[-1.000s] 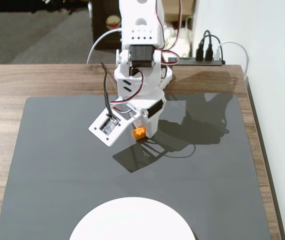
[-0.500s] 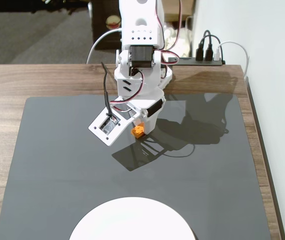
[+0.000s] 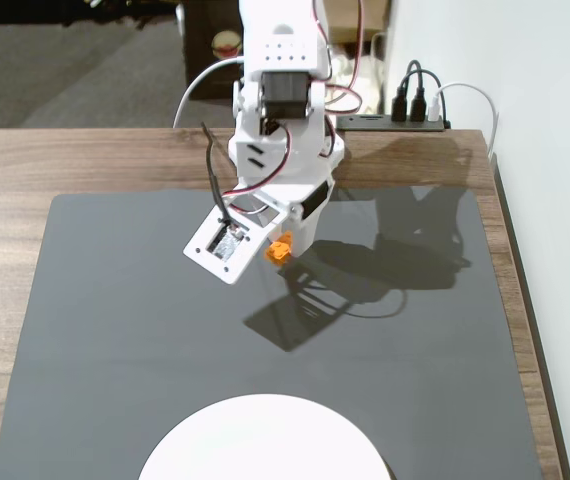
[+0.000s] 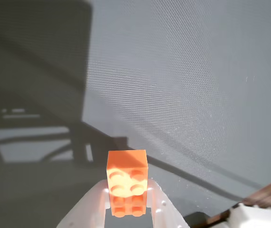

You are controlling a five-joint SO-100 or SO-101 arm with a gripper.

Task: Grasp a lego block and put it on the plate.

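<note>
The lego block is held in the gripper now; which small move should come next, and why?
Probably carry it toward the plate. The wrist view shows the lego block clamped in the gripper, above the dark mat. In the fixed view the plate lies at the near edge, well away from the block, with open mat between.

The arm (image 3: 280, 130) is white plastic with a dark servo block, red and black cables, and a flat, screw-dotted white wrist plate (image 3: 227, 242).

An orange lego block (image 4: 127, 183) sits between the translucent white gripper (image 4: 127, 209) fingers, over a dark grey mat (image 3: 145, 330), a plain white plate (image 3: 265, 445) and brown wood-grain table (image 3: 25, 160).
</note>
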